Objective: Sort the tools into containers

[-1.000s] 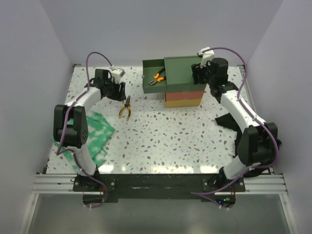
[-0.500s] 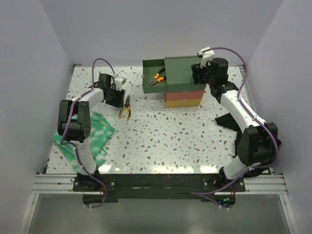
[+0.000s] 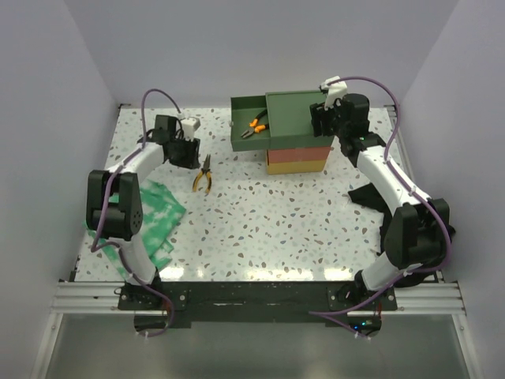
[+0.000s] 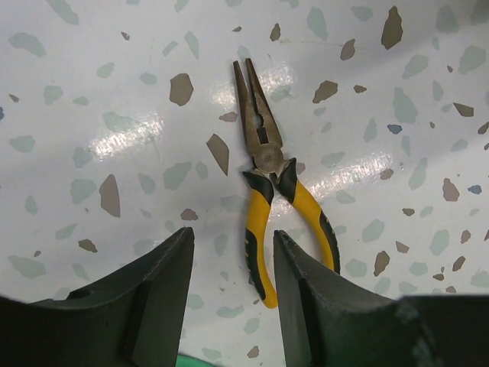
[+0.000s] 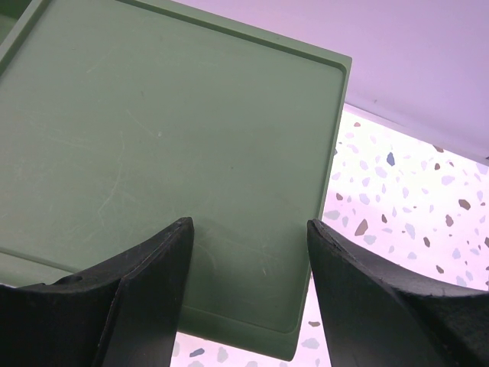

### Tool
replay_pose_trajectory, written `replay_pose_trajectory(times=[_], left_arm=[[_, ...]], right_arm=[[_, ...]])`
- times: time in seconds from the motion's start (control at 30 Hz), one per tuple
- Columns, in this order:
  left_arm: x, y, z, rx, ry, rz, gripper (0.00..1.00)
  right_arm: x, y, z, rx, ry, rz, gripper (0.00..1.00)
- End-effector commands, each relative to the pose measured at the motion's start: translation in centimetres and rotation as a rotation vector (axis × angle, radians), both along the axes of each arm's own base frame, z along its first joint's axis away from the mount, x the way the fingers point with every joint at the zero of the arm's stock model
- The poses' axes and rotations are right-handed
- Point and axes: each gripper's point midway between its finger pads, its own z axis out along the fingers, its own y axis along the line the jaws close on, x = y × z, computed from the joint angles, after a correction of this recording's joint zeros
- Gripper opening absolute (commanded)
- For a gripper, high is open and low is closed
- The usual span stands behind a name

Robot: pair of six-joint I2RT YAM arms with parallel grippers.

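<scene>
Left gripper (image 3: 189,151) was seen near the far left corner of the bench, its fingers (image 4: 164,267) spread apart with nothing held between them. Yellow-and-black pliers (image 4: 269,200) were laid flat on the bench just beside it, not touched. Further right, near the far edge, the drawer stack (image 3: 298,155) was found. Its green top drawer (image 3: 241,144) was pulled out to the left, with orange-handled pliers (image 3: 254,126) inside. The right gripper (image 5: 246,229) was held wide open over the stack's green top.
</scene>
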Motion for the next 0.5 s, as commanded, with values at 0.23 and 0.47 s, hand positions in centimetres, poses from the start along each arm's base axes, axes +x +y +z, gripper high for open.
replay_pose_trajectory(times=[0.23, 0.47], left_arm=[[-1.7, -0.8, -5.4, 0.027, 0.148, -0.015, 0.46], [-0.3, -1.0, -2.8, -0.019, 0.112, -0.021, 0.0]], right_arm=[[-5.4, -1.4, -11.0, -0.117, 0.394, 0.018, 0.66], [-5.3, -1.5, -10.8, -0.119, 0.391, 0.014, 0.66]])
